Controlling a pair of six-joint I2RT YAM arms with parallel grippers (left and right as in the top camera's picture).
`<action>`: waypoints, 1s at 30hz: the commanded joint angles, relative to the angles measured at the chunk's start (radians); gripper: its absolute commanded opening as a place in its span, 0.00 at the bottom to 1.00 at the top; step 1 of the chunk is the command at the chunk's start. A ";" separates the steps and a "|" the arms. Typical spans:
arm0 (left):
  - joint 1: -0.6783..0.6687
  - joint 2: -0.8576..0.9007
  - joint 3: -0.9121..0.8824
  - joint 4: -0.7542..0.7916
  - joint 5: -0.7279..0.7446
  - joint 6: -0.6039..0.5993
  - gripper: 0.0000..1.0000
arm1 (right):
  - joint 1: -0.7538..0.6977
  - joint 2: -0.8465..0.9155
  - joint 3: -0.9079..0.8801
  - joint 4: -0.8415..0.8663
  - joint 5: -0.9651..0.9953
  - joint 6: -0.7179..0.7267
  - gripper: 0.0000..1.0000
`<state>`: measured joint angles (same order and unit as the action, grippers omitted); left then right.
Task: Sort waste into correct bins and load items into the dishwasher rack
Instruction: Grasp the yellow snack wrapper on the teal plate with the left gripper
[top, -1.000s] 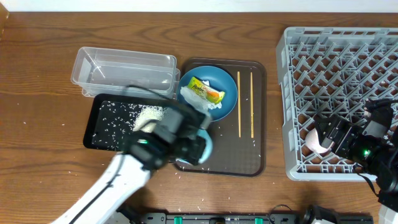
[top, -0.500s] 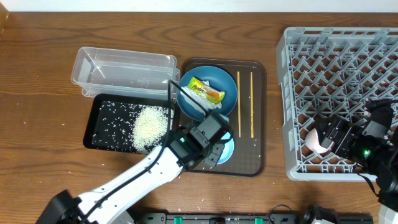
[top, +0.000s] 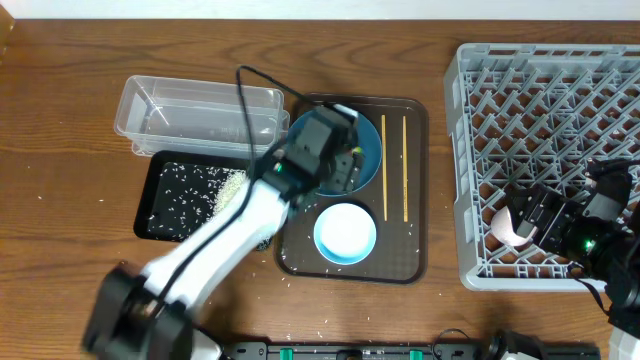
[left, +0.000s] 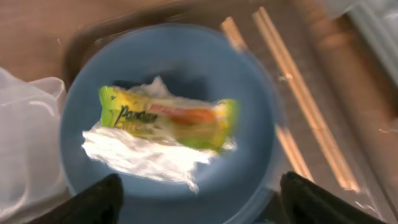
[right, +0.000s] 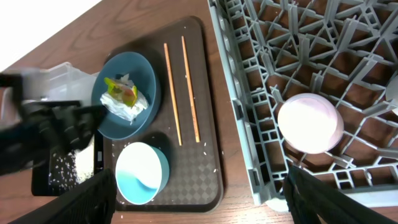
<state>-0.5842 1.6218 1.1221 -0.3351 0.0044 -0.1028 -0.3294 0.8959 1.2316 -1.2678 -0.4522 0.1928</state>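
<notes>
left gripper (left: 200, 186) jaws spread, wrapper (left: 168, 118) on plate (left: 252, 140) ahead between them; right gripper (right: 199, 180) released over rack (right: 311, 50).

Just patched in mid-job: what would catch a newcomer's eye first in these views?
The left gripper hovers open over the dark blue plate at the far end of the brown tray, where the yellow-green wrapper and crumpled tissue lie together. Nearer on that tray the white bowl stands upright and empty. A pink cup sits in the grey rack at the right.
</notes>
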 joint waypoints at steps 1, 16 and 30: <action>0.037 0.102 0.021 0.063 0.034 0.028 0.91 | 0.010 0.007 0.008 0.001 0.000 -0.014 0.84; 0.093 0.267 0.021 0.243 0.033 -0.392 0.91 | 0.010 0.042 -0.004 0.000 0.000 -0.015 0.84; 0.103 0.261 0.045 0.256 0.080 -0.786 0.80 | 0.010 0.067 -0.005 0.000 0.000 -0.016 0.84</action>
<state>-0.4927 1.8854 1.1339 -0.0521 0.1020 -0.7662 -0.3294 0.9623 1.2312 -1.2675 -0.4519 0.1928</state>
